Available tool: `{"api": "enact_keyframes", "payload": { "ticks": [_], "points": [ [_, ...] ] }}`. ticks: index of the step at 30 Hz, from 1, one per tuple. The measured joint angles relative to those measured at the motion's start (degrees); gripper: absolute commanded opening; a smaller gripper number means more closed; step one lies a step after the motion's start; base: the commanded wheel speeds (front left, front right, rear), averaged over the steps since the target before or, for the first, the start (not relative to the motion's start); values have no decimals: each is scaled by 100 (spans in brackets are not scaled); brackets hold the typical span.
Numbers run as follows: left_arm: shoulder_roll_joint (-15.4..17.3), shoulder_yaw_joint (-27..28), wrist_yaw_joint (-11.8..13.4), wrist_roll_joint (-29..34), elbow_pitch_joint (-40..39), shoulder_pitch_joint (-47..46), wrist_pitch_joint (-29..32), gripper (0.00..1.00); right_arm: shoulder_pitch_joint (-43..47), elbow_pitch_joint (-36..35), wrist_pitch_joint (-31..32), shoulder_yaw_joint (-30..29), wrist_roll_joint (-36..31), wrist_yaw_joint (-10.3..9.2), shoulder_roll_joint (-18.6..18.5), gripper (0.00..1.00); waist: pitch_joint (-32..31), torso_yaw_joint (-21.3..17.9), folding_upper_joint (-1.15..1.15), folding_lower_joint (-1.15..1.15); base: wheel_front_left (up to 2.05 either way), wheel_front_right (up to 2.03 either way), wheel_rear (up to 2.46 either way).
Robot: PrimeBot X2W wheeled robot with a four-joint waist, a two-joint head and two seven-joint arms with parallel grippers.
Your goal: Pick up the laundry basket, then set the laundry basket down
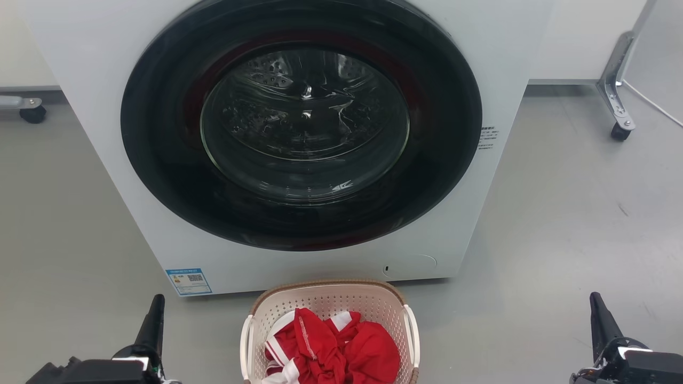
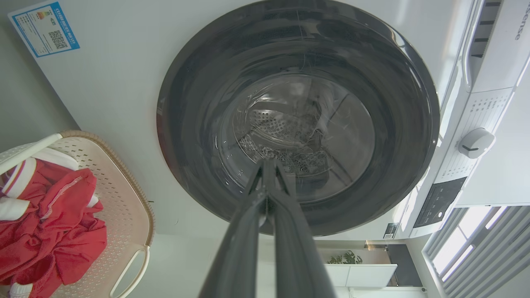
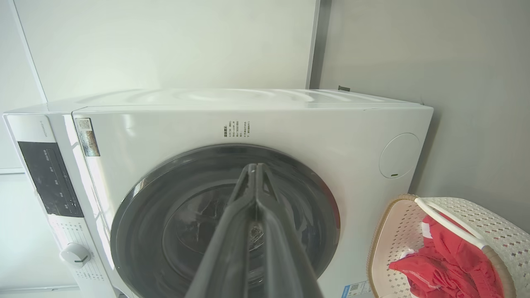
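Between the narrow, empty left hand (image 1: 156,305) and right hand (image 1: 595,304), the laundry basket (image 1: 331,303) could be tipped if lifted unevenly.

I see the cream laundry basket (image 1: 331,304) upright on the floor, brown-rimmed, white-handled, holding red-and-white clothes.

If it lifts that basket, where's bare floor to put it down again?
Bare grey floor lies either side of the laundry basket, toward the left gripper and the right gripper. The strip between basket and washing machine is tight.
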Motion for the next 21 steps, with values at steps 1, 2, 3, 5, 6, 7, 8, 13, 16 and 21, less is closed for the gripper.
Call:
{"api": "enact_keyframes", "payload": {
  "ticks": [1, 2, 3, 5, 6, 7, 8, 13, 16, 21],
  "points": [
    [-3, 16, -1, -63, 10, -21, 12, 0, -3, 3, 5, -26, 79, 10, 0, 0, 4, -2, 0, 0, 0, 0, 0],
    [-5, 30, -29, -118, 15, -47, 43, 0, -13, 9, 26, -49, 147, 23, 1, 0, 7, -3, 0, 0, 0, 0, 0],
    [-5, 30, -29, -118, 15, -47, 43, 0, -13, 9, 26, -49, 147, 23, 1, 0, 7, -3, 0, 0, 0, 0, 0],
    [-12, 34, -44, -190, 14, -75, 51, 0, -38, 11, 47, -63, 160, 26, 1, 0, 7, -3, 0, 0, 0, 0, 0],
    [-14, 34, -44, -205, 15, -75, 51, 0, -55, 11, 47, -63, 160, 26, 2, 0, 7, -3, 0, 0, 0, 0, 0],
    [-15, 34, -44, -205, 16, -75, 51, 0, -70, 11, 47, -64, 160, 26, 2, 0, 7, -3, 0, 0, 0, 0, 0],
    [-15, 34, -44, -205, 16, -75, 51, 0, -79, 11, 47, -63, 160, 27, 2, 0, 7, -3, 0, 0, 0, 0, 0],
    [-16, 35, -44, -205, 18, -75, 51, 0, -80, 11, 47, -64, 160, 33, 2, 0, 7, -3, 0, 0, 0, 0, 0],
    [-16, 35, -44, -205, 19, -75, 51, 0, -80, 11, 47, -64, 160, 33, 2, 0, 7, -3, 0, 0, 0, 0, 0],
    [-16, 35, -44, -205, 20, -75, 51, 0, -80, 11, 47, -64, 160, 33, 2, 0, 7, -3, 0, 0, 0, 0, 0]
  ]
}}
